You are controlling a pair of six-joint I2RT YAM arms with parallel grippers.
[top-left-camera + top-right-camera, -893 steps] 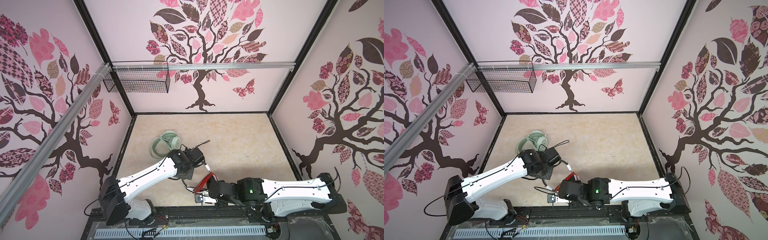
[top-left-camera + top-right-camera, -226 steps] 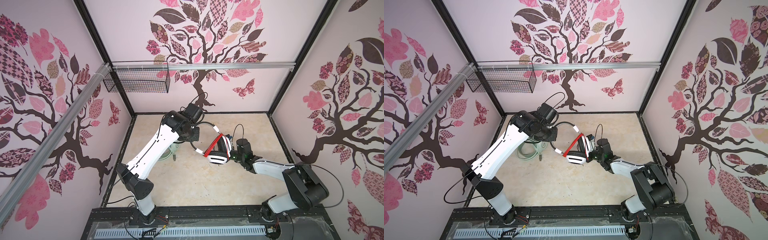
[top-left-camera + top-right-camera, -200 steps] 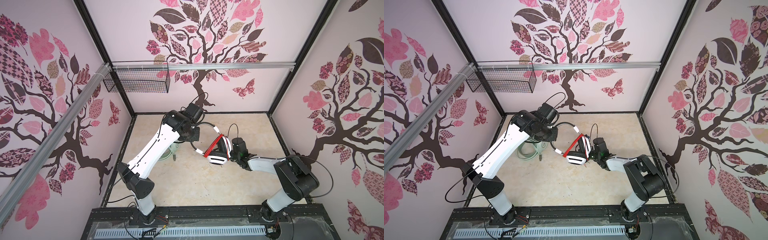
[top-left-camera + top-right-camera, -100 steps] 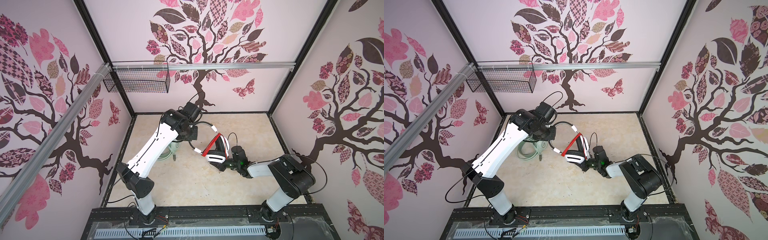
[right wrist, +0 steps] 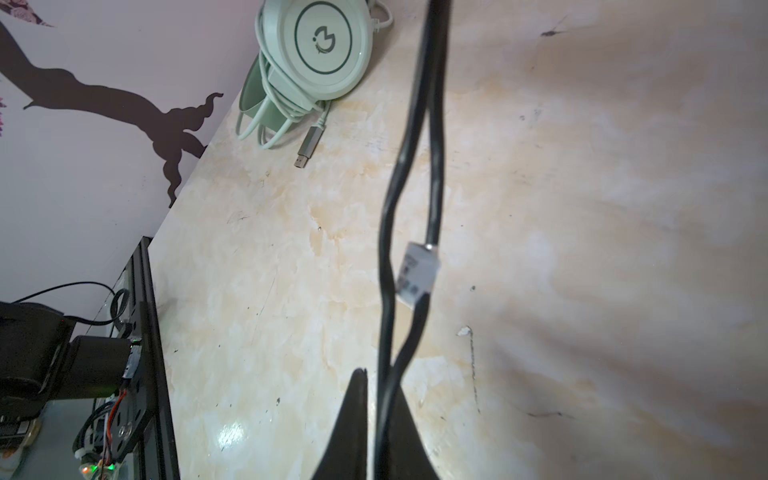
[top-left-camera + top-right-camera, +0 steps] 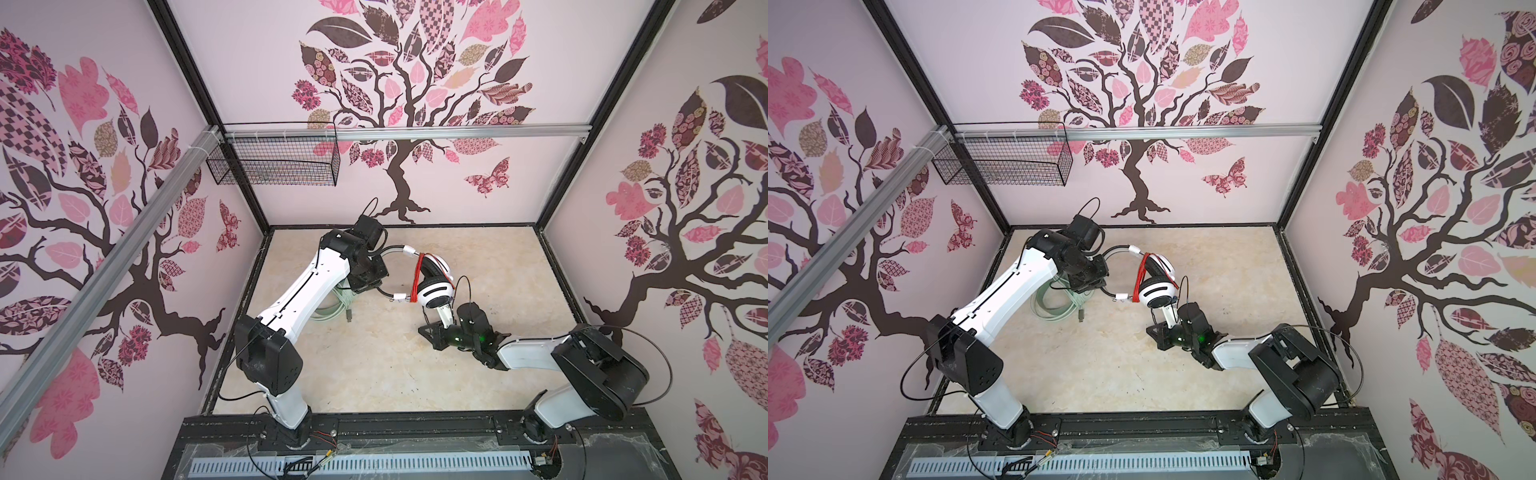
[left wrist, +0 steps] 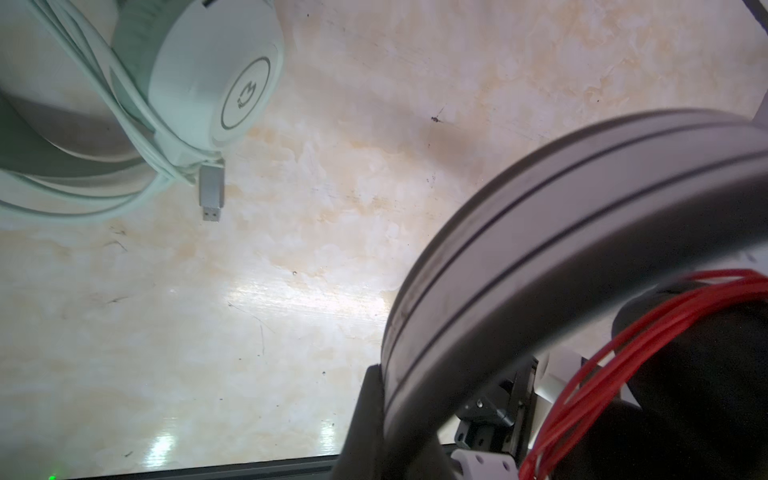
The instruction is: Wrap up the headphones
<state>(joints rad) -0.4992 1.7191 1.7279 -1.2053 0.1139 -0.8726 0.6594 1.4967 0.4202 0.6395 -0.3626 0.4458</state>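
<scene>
1. While the left fingers clench the grey headband of the white-and-black headset and hold it clear of the desk, far of centre, its red cable already lies in several turns across the frame beside the ear cups.
2. The right fingers, just near of that headset, are clenched on a thin black cord of two strands with a white tag. It looks to be the loose tail of the same cable.
3. The mint-green headset lies at the far left of the desk, its pale green cable looped round it and only the plug lying free, so that one reads as finished.
4. Left to do, by this judgement: wind or tuck the black tail, then set the headset down.
5. The middle, near and right parts of the desk are open. The left side is tight, with the mint-green headset under the left arm and close to the left wall.
6. The right arm's elbow folds back close to the right wall and the near rail, so it has little room to draw back.
</scene>
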